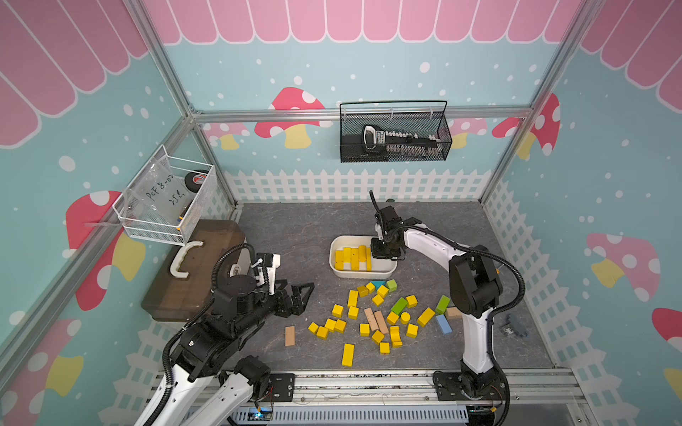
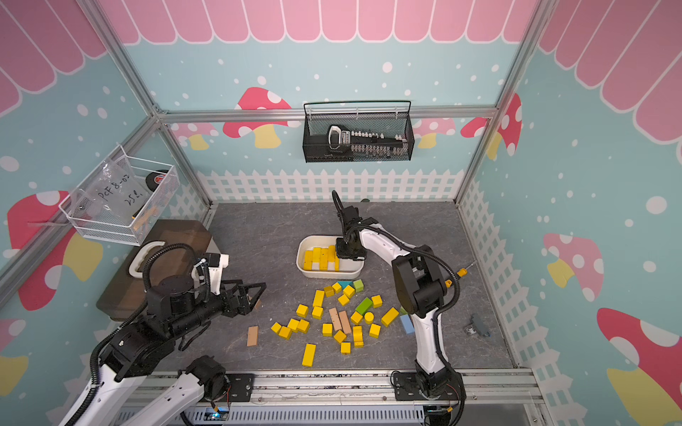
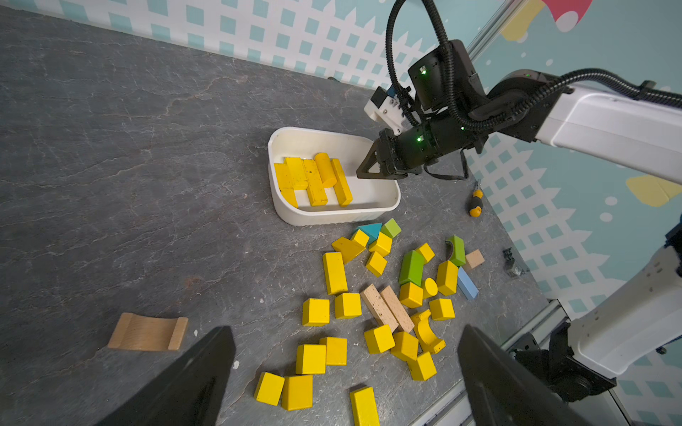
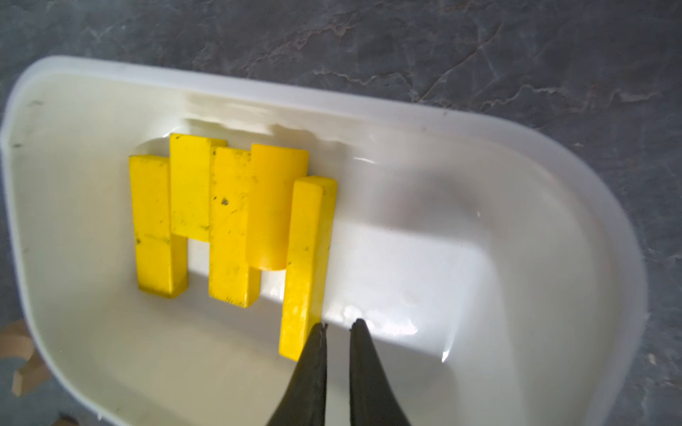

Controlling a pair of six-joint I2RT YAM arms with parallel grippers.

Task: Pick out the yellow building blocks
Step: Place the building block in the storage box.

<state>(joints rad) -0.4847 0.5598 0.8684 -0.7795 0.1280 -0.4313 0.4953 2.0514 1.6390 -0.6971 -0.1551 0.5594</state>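
the yellow building blocks (image 1: 337,310) are bright, glossy painted wood, in two groups; in the white tub (image 1: 363,274) several bars (image 4: 228,221) lie flat, side by side and parallel, with a cylinder (image 4: 275,206) on its side among them; the rest lie scattered on the grey desk (image 1: 295,228) just in front of the tub, mostly cubes, some turned cornerwise; a short cylinder (image 1: 405,317) stands upright; an arch piece (image 1: 395,335) lies near it; a long bar (image 1: 348,355) lies flat, alone, nearest the front edge

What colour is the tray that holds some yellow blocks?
The tray is white; right wrist view shows it best.
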